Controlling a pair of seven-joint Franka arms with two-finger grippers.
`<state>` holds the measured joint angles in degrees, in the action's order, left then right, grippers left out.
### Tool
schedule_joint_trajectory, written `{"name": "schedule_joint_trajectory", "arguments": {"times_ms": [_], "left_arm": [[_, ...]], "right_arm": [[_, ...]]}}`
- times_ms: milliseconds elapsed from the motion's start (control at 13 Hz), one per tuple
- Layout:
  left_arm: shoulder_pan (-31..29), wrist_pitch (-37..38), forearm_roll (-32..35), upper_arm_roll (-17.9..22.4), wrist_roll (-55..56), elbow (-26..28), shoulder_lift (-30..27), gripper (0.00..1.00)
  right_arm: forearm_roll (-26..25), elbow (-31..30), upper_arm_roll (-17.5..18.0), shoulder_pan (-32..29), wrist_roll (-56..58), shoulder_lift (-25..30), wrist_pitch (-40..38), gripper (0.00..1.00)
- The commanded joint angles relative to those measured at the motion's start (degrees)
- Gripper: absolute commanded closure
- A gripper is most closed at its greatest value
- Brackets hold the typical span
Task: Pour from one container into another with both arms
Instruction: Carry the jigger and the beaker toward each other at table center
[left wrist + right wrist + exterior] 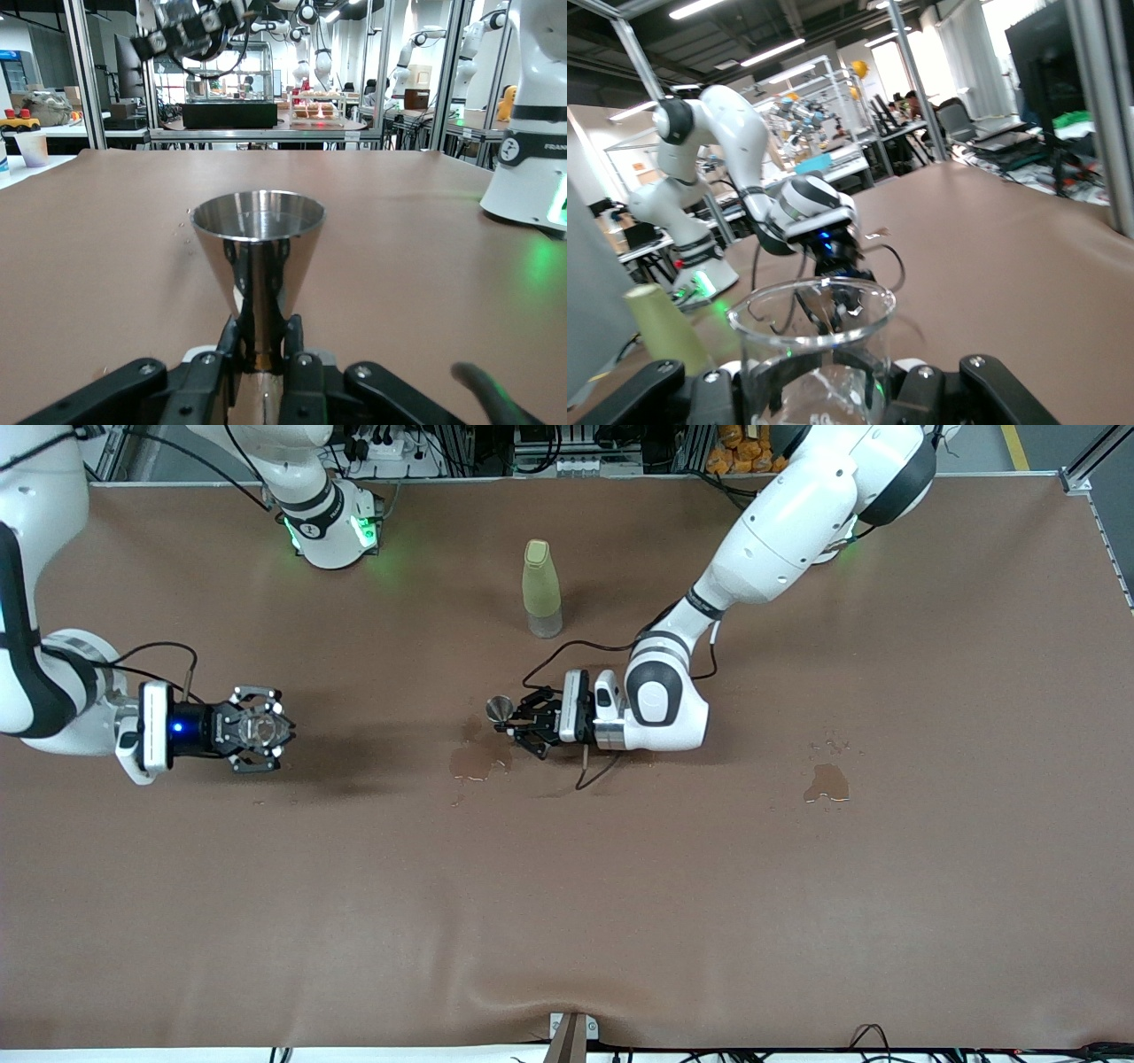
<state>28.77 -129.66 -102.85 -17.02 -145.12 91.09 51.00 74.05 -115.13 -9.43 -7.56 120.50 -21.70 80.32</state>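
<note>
My left gripper [518, 722] is shut on the narrow waist of a steel cone-shaped measuring cup [499, 708], which it holds upright low over the middle of the table. In the left wrist view the steel cup [258, 239] rises between the fingers [297, 341] of the left gripper [263, 350]. My right gripper [266, 731] is shut round a clear glass beaker [257, 729] over the right arm's end of the table. In the right wrist view the beaker [811, 341] stands upright in the right gripper [811, 390].
A pale green bottle [541, 589] stands upright, farther from the front camera than the left gripper. A wet patch [478, 760] lies beside the steel cup; another puddle [826, 782] lies toward the left arm's end. The right arm's base [332, 531] stands at the table's edge.
</note>
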Motion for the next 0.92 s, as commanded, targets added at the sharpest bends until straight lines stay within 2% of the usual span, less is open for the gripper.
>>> {"name": "schedule_joint_trajectory", "arguments": {"times_ms": [0, 462, 692, 846], "left_arm": [[2.6, -1.47, -3.22, 0.4, -0.25, -2.67, 0.77, 1.0], [6.91, -7.18, -4.29, 0.4, 6.07, -7.67, 1.3, 1.0], [8.67, -8.59, -5.33, 0.4, 6.08, -9.52, 1.47, 1.0], [10.25, -9.47, -7.53, 0.49, 6.16, -10.66, 1.65, 1.0]], "right_arm": [[-1.19, -3.17, -0.41, 0.97, -1.67, 6.92, -2.87, 1.0], [-0.23, -2.64, -0.32, 3.34, 3.07, 10.1, -4.82, 1.0], [2.14, -3.52, -0.32, 6.15, 3.51, 10.1, -4.47, 1.0], [6.08, -6.4, -0.41, 9.13, 5.78, 10.19, -3.16, 1.0]]}}
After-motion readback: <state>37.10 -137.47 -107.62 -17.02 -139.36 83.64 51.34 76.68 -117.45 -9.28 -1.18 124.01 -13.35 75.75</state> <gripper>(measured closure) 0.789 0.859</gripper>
